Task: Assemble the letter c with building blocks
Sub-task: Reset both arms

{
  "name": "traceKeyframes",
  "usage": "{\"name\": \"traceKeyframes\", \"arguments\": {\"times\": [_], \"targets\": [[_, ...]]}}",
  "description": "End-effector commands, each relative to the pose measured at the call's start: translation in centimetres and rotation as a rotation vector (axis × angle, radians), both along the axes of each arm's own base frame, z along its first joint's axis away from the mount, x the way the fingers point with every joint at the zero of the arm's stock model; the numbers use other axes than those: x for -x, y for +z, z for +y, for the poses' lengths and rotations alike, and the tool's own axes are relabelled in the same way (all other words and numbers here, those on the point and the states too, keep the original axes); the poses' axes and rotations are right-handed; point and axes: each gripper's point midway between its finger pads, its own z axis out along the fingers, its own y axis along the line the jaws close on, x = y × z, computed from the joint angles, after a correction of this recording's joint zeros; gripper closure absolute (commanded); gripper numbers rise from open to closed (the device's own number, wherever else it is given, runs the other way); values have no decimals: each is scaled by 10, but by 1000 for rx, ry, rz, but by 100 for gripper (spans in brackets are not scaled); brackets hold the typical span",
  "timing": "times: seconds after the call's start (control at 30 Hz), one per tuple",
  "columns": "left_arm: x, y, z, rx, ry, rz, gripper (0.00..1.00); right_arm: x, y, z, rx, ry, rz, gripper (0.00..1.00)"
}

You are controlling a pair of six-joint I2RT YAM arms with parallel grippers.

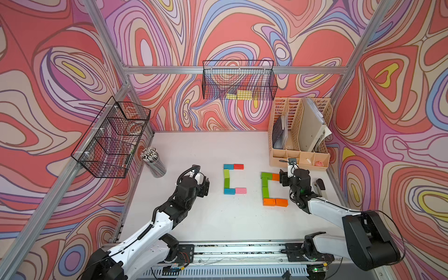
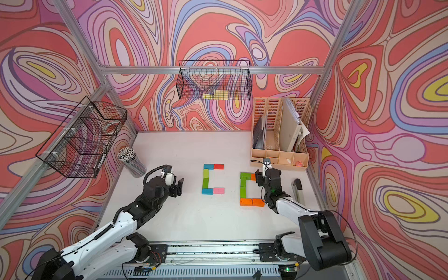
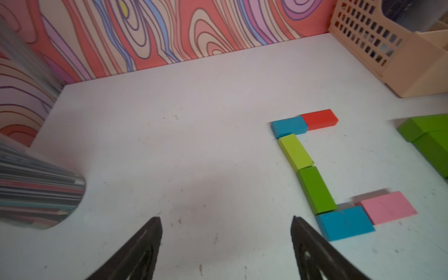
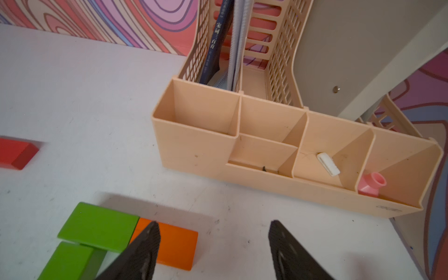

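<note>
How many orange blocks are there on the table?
3. The first orange block and the second orange block lie side by side, nearest the robot; the third orange block lies farther back, partly under the right gripper. None seems hidden.

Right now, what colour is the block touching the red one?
Blue block; the left wrist view shows it best.

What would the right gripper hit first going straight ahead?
Likely the front wall of the beige plastic desk organiser, though the right gripper tilts down and may touch the white tabletop first; depth unclear.
</note>
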Motion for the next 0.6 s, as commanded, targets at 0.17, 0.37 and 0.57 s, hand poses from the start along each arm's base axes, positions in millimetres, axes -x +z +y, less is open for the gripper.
{"name": "traceKeyframes", "arguments": {"times": [0.17,0.37,0.57], "targets": [[-16,-10,75,-124,233,-181,13,-11,19,-30,-122,-72,-233,25],[-38,-35,86,-108,233,-108,14,-21,15,-30,-135,-52,-277,26],[-61,-35,89,8,178,-184,14,-19,-4,-34,-144,-69,-296,26]]}}
